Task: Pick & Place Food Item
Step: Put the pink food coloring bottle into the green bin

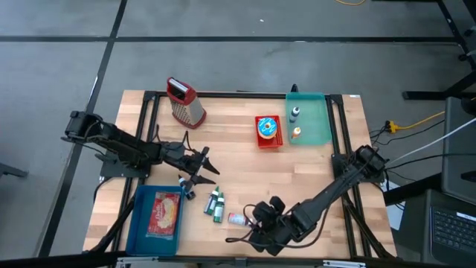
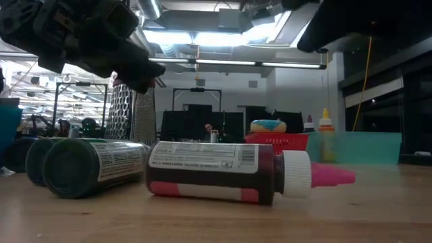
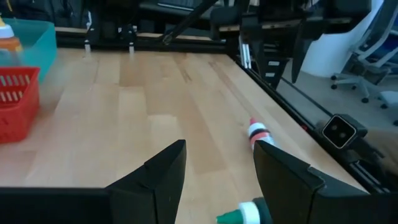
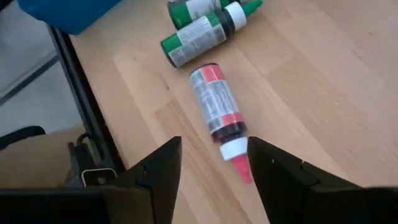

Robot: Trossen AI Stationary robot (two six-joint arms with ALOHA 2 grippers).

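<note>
Red-capped bottle (image 4: pixel 217 106): lying flat at table's 6 o'clock edge, beside green bottles (image 4: pixel 199 28); light, rigid, rolls readily; grasp across labelled body. Right gripper (image 4: pixel 211 165) above, jaws apart, empty

Robotics lab or test workshop. Evidence: wooden table (image 1: pixel 245 160) in black metal frame on grey concrete floor (image 1: pixel 223 45) with marked lines; exposed ceiling ducts and strip lights (image 2: pixel 223 37) overhead; dark equipment racks (image 2: pixel 196 111) in background; office chair (image 3: pixel 376 46) beside table; loose cables (image 1: pixel 416 123) and laptop (image 1: pixel 454 223) at table's side.
</note>
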